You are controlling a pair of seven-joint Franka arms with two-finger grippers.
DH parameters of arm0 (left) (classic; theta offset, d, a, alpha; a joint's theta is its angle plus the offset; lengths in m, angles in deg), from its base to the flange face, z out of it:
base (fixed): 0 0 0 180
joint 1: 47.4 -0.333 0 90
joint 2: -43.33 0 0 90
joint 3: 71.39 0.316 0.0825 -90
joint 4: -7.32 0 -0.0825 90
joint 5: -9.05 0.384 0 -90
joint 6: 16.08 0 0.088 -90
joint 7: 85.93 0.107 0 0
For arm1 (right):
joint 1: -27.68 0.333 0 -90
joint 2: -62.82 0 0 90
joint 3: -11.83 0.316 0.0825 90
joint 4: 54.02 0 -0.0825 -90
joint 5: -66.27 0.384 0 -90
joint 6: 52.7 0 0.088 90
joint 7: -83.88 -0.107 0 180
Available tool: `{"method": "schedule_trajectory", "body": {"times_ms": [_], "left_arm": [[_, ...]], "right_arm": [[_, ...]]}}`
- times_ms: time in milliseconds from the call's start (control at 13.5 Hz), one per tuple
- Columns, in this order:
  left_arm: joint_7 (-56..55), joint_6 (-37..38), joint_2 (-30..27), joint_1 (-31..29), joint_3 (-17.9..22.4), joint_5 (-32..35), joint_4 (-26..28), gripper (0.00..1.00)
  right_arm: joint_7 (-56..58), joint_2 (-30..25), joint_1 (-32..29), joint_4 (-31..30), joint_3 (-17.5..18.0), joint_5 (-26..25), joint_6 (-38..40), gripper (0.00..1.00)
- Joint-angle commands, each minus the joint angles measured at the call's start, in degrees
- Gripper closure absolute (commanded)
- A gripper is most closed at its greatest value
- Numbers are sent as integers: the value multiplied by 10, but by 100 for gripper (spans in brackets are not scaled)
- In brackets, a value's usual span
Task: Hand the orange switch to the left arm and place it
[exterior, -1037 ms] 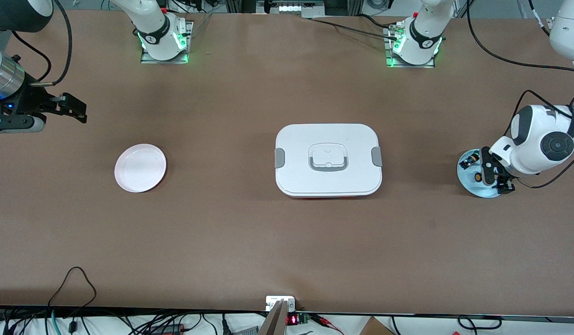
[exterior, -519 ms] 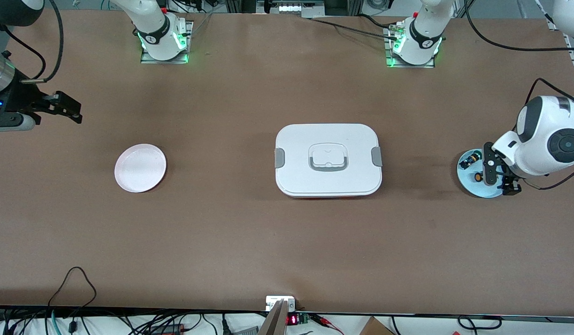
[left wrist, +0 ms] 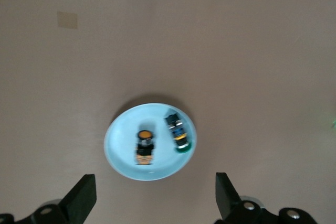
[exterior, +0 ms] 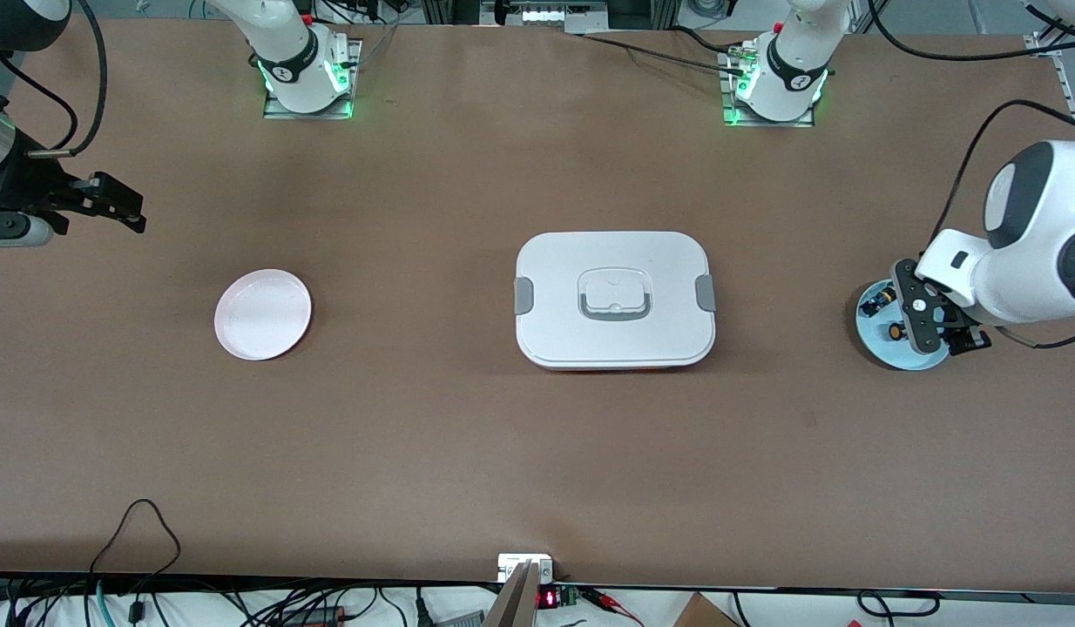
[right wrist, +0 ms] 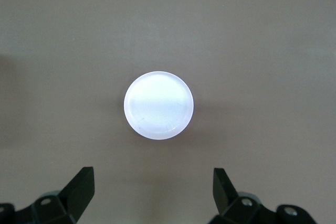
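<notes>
The brown table (exterior: pixel 468 453) bore the white lidded box (exterior: pixel 614 299), a pink plate (exterior: pixel 263 314) and a blue plate (exterior: pixel 896 350).

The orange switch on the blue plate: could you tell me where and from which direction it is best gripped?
Judging from the left wrist view, grip the orange switch across its black body from straight above: it lies on the blue plate, apart from the green-capped switch, with room for the open left gripper.

arms: white, dark grey joints | hands: black | cables: black | bases: green-lit
</notes>
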Motion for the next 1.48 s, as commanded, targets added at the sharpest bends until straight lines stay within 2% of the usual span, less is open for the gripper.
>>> {"method": "schedule_trajectory", "body": {"times_ms": [0, 148, 296, 370, 444, 519, 593, 741, 889, 1037, 1111, 1407], "left_arm": [[-111, 66, -11, -1, -14, -53, -51, 0], [-188, 96, -27, 2, -20, -77, -58, 0], [-263, 118, -31, 26, -12, -103, -97, 0], [-294, 121, -47, 63, 11, -114, -97, 0], [-344, 119, -70, 115, 65, -130, -96, 0], [-413, 113, -90, 158, 125, -184, -89, 0], [-459, 112, -102, 177, 157, -215, -86, 0], [-515, 111, -134, 225, 213, -219, -64, 0], [-564, 63, -163, 286, 283, -220, -36, 0], [-635, 2, -199, 329, 349, -245, 16, 0], [-667, -19, -223, 347, 375, -259, 50, 0], [-666, -52, -298, 383, 396, -254, 124, 0]], "right_arm": [[5, 6, -2, 17, 0, 9, 25, 0], [5, 6, -2, 22, 0, 8, 36, 0], [5, 6, -1, 23, 0, 8, 37, 0], [4, 6, -1, 23, 0, 8, 37, 0], [4, 6, -1, 23, 0, 8, 40, 0], [5, 6, -3, 26, 0, 8, 45, 0], [5, 6, -3, 29, 0, 8, 48, 0], [3, 6, -3, 30, 0, 8, 49, 0], [3, 6, -4, 30, 0, 8, 49, 0], [3, 6, -5, 30, 0, 8, 52, 0], [3, 6, -4, 30, 0, 8, 53, 0], [4, 6, -4, 30, -1, 7, 59, 0]]}}
